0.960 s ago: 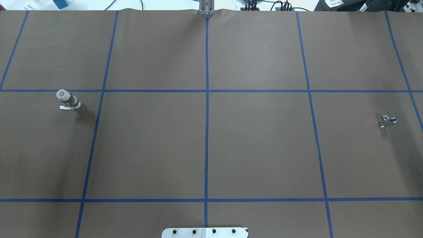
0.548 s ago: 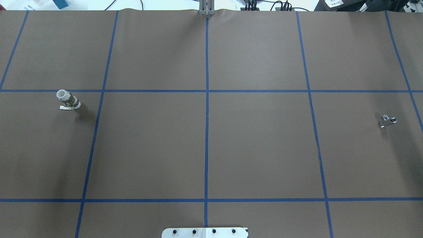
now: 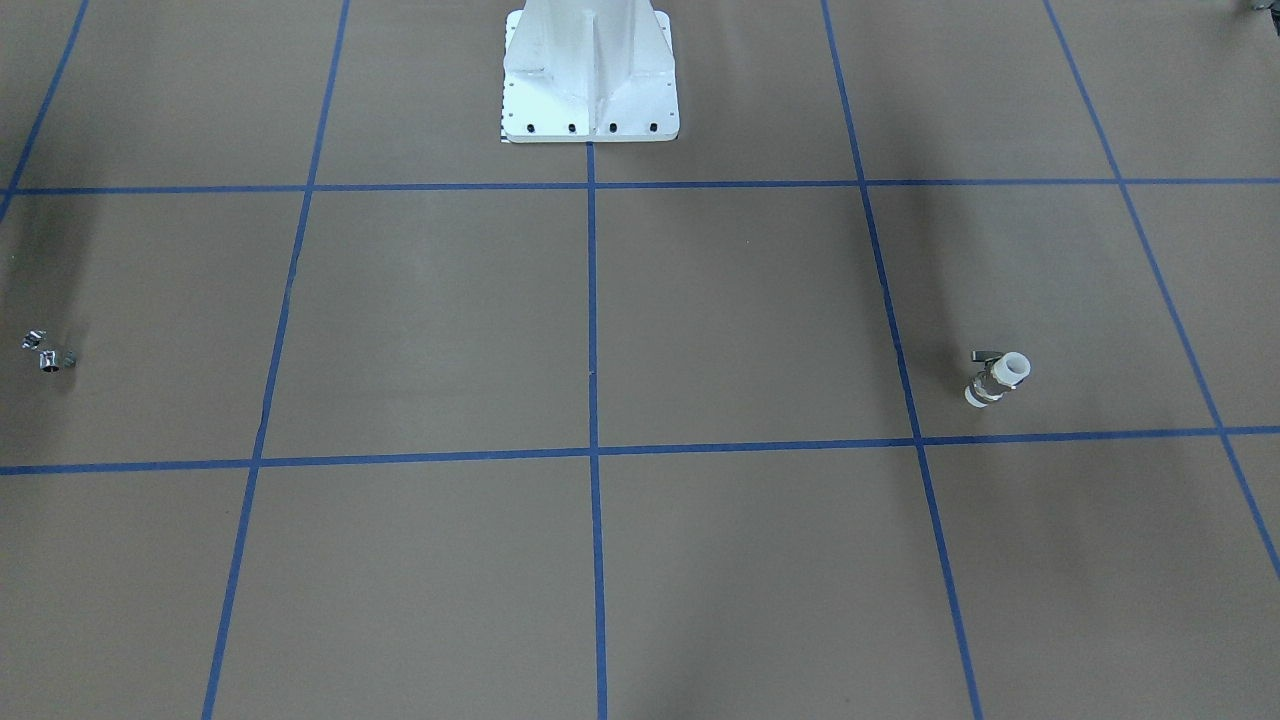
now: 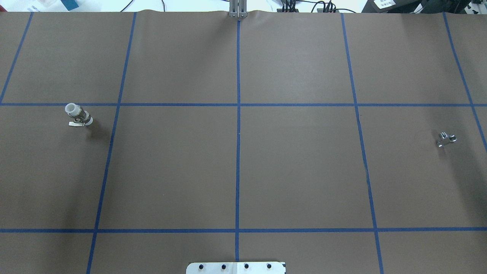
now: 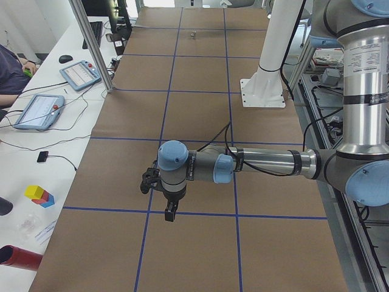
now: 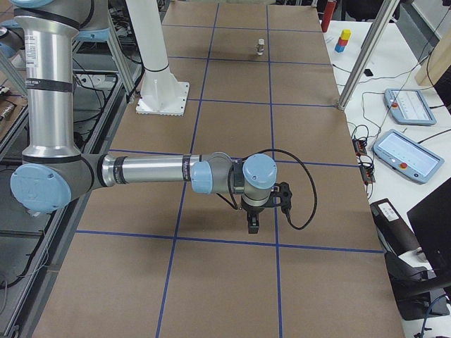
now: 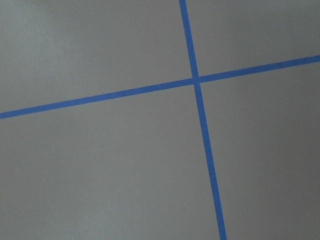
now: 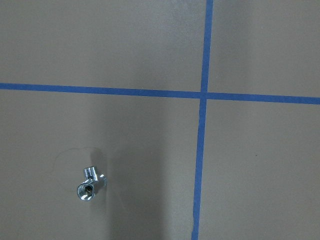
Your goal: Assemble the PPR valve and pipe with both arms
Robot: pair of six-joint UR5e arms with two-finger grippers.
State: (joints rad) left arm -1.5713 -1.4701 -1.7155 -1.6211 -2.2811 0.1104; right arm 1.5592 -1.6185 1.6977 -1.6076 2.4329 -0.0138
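Note:
The PPR valve (image 4: 78, 115), with white ends, a metal band and a grey lever, stands on the brown mat at the robot's left; it also shows in the front view (image 3: 997, 378) and far off in the right side view (image 6: 259, 46). The pipe (image 4: 446, 139), a small chrome fitting, lies at the robot's right, also in the front view (image 3: 48, 353) and the right wrist view (image 8: 90, 184). My left gripper (image 5: 172, 213) and right gripper (image 6: 254, 224) hang above the table ends, pointing down. They show only in side views, so I cannot tell if they are open.
Blue tape lines divide the mat into squares (image 4: 238, 133). The white robot base (image 3: 590, 75) stands at the robot's edge. A side bench with tablets (image 5: 36, 109) and coloured blocks (image 5: 39, 194) runs along the operators' side, with metal posts (image 5: 91, 45).

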